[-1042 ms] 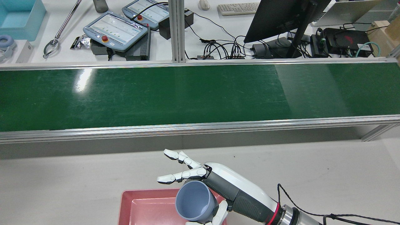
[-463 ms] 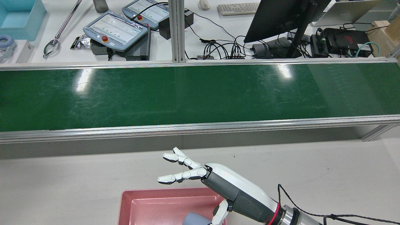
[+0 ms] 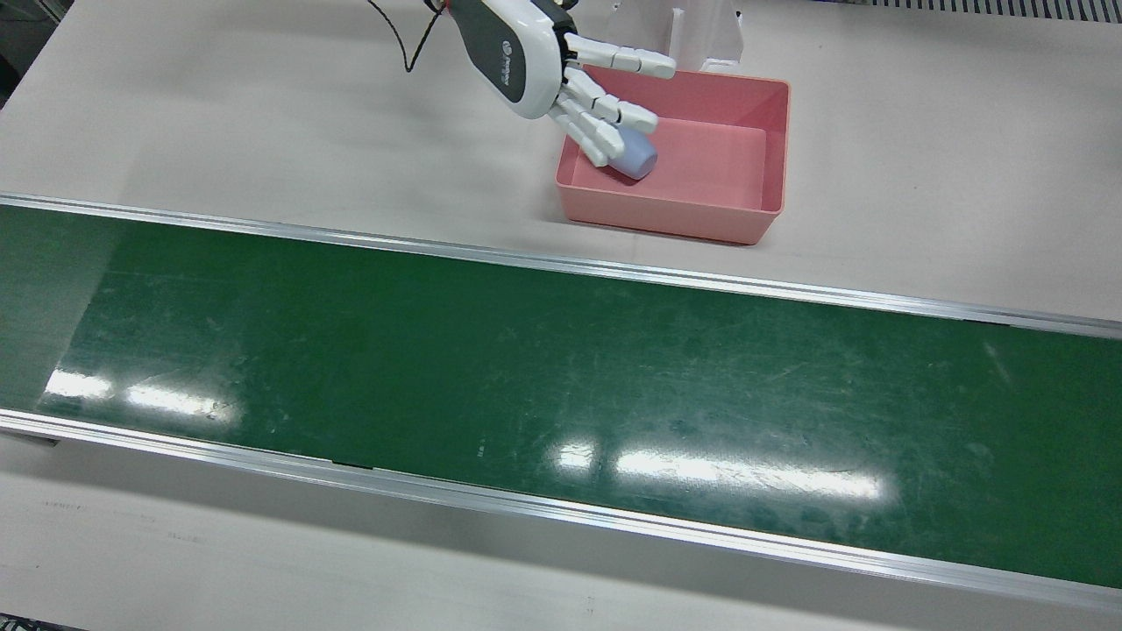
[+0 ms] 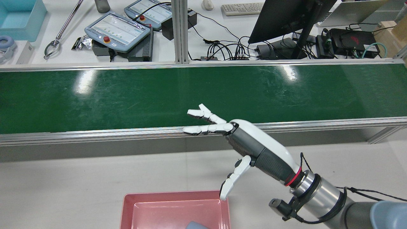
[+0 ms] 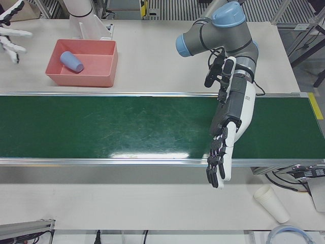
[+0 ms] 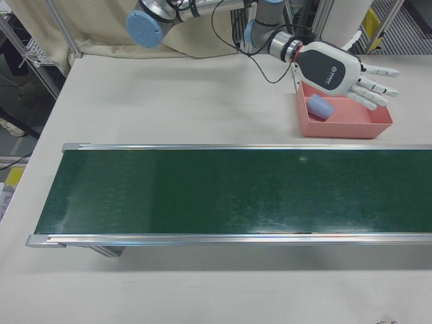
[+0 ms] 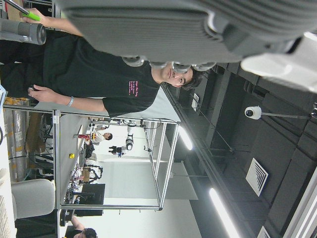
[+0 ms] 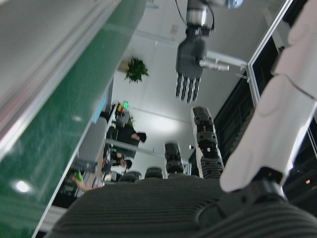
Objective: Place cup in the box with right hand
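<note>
Cup (image 5: 71,61) on its side in pink box (image 3: 771,149), right hand (image 3: 561,79) above, fingers spread, seemingly empty.

A: What's behind that long green conveyor belt (image 4: 197,95)?

B: A white desk (image 4: 190,44) with two grey teach pendants (image 4: 117,30), a black monitor (image 4: 283,19), and tangled black cables (image 4: 222,51).

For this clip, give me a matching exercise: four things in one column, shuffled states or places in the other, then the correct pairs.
Things:
1. pale blue plastic cup
2. pink plastic box
3. right hand
4. left hand

States:
A. open, fingers spread, above the box's edge
B. on the white table beside the green conveyor belt
C. lying on its side inside the box
D. fingers roughly level, over the belt's operator-side edge

Pairs: 1-C, 2-B, 3-A, 4-D
</note>
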